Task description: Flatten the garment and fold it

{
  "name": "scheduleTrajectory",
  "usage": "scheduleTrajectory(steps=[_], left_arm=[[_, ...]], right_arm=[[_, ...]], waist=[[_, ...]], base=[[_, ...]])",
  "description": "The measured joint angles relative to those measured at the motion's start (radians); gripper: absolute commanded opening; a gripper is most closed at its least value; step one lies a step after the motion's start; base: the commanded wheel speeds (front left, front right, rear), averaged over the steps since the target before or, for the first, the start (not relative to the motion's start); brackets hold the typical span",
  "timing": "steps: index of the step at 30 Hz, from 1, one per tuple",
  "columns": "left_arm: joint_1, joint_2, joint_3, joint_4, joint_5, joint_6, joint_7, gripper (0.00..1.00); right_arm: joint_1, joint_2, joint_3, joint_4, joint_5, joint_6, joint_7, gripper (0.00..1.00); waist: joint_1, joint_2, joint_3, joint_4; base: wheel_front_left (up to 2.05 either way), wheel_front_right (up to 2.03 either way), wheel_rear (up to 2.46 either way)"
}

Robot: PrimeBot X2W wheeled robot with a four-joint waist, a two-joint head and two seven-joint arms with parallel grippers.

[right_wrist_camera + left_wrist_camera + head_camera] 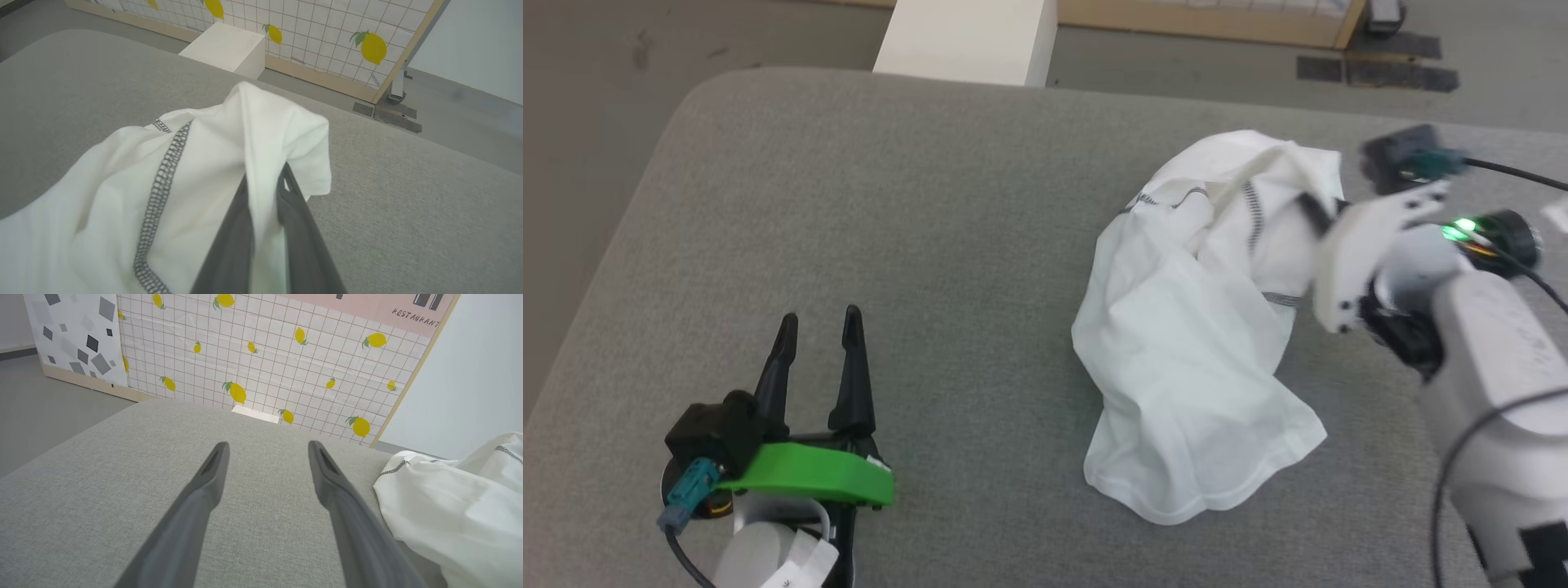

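Your right gripper is clenched on a raised fold of the crumpled white cotton T-shirt with dark flecked seams, at the heap's far right corner. The shirt lies on the right half of the grey woven-fabric cushion, its far end near the far rim. Your left gripper rests with fingers spread, well apart to the shirt's left, bare cushion between them.

You're looking at a mock-up test space, staged like a set: a free-standing backdrop panel printed with lemon tiles, "RESTAURANT" lettering above, wooden frame, bare grey floor, fabric-covered table.
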Motion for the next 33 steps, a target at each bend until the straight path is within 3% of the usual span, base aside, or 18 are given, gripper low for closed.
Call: scheduleTrajectory(steps=[5, 8, 12, 17, 18, 19, 25, 33], left_arm=[[0.032, -0.001, 0.012, 0.008, 0.006, -0.008, 0.0, 1.0], [0.045, -0.002, 0.013, 0.009, 0.006, -0.01, 0.0, 1.0], [0.046, -0.005, 0.01, 0.013, 0.006, -0.01, 0.0, 1.0], [0.055, -0.007, 0.011, 0.021, 0.006, -0.017, 0.0, 1.0], [0.058, -0.007, 0.011, 0.023, 0.006, -0.017, 0.0, 1.0], [0.061, -0.008, 0.01, 0.029, 0.004, -0.017, 0.0, 1.0], [0.054, -0.017, -0.021, 0.04, -0.047, -0.03, 0.045, 1.0], [-0.182, -0.034, -0.25, 0.091, -0.139, -0.044, 0.369, 1.0]], right_arm=[[0.185, -0.06, -0.225, -0.149, 0.022, 0.0, -0.007, 0.0], [0.343, -0.058, -0.383, -0.232, 0.015, 0.0, 0.03, 0.0], [0.559, 0.009, -0.525, -0.309, -0.025, 0.0, 0.096, 0.0], [0.683, 0.11, -0.566, -0.34, -0.032, 0.0, 0.137, 0.0], [0.683, 0.117, -0.564, -0.351, -0.032, 0.0, 0.126, 0.36], [0.682, 0.123, -0.566, -0.366, -0.027, 0.0, 0.108, 1.0], [0.645, 0.144, -0.635, -0.467, 0.039, 0.0, -0.01, 1.0], [0.638, 0.146, -0.665, -0.556, -0.003, 0.0, -0.006, 1.0]], waist=[[0.0, 0.0, -0.054, -0.042], [0.0, 0.0, -0.079, -0.07], [0.0, 0.0, -0.106, -0.099], [0.0, 0.0, -0.129, -0.118], [0.0, 0.0, -0.132, -0.12], [0.0, 0.0, -0.135, -0.122], [0.0, 0.0, -0.156, -0.126], [0.0, 0.0, -0.163, -0.147]], base=[[0.0, 0.0, 0.0], [0.0, 0.0, 0.0], [0.0, 0.0, 0.0], [0.0, 0.0, 0.0], [0.0, 0.0, 0.0], [0.0, 0.0, 0.0], [0.0, 0.0, 0.0], [0.0, 0.0, 0.0]])
